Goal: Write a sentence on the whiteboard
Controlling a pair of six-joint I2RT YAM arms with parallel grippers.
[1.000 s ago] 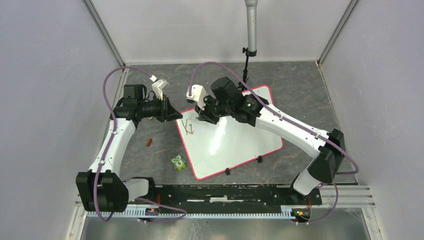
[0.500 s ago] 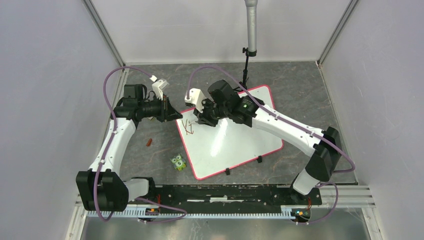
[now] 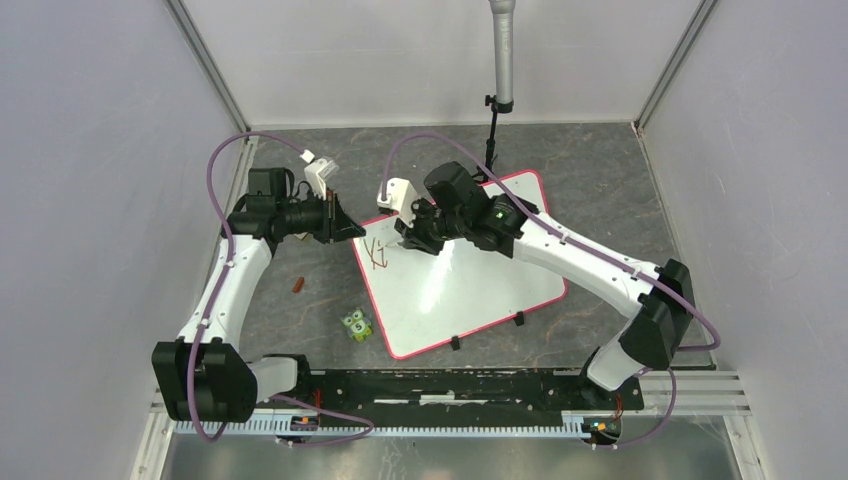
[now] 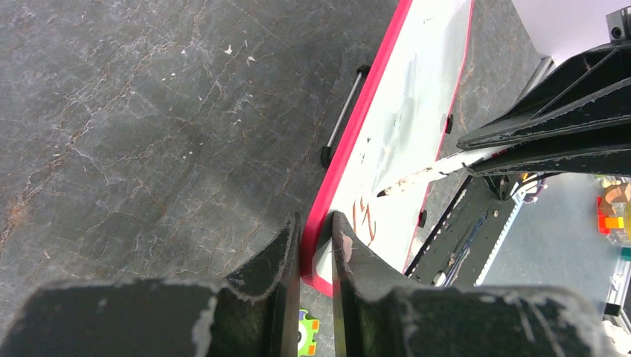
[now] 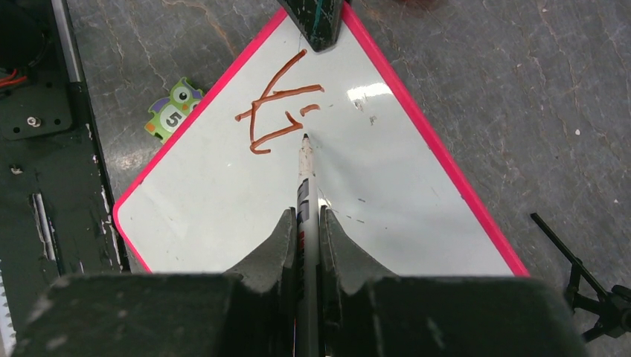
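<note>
At the near edge of the table (image 3: pixel 640 190) runs a black rail (image 3: pixel 450 385) where both arms are bolted. Just beyond it lies a small green owl-shaped piece (image 3: pixel 355 324) marked with a 5, just beside the near-left edge of the whiteboard (image 3: pixel 470 285) but not touching it. Farther left, a small red piece (image 3: pixel 297 285) lies alone on the grey stone surface.

The whiteboard is in the middle of the table with its left corner held up off the surface, turned so that one corner points toward the rail. Two small black feet show along its near-right edge.

The right hand (image 5: pixel 306 216) reaches in over the board from the right and is clenched on a marker (image 5: pixel 305 186), which runs out straight between its fingers. The marker's dark tip is at the white surface, just beside the last stroke. Whether it actually presses on the board cannot be told.

Of the sentence (image 3: pixel 376 253), only the start is there. It is a brownish-red "K" with a short stroke and a small dash next to it, close to the board's left corner.

At that same corner the left hand (image 4: pixel 315 223) grasps the board, one finger on each side of the red-pink frame.

Behind the board's far corner, a thin black stand (image 3: pixel 491 130) rises near the back wall under a grey pole (image 3: pixel 503 50).
</note>
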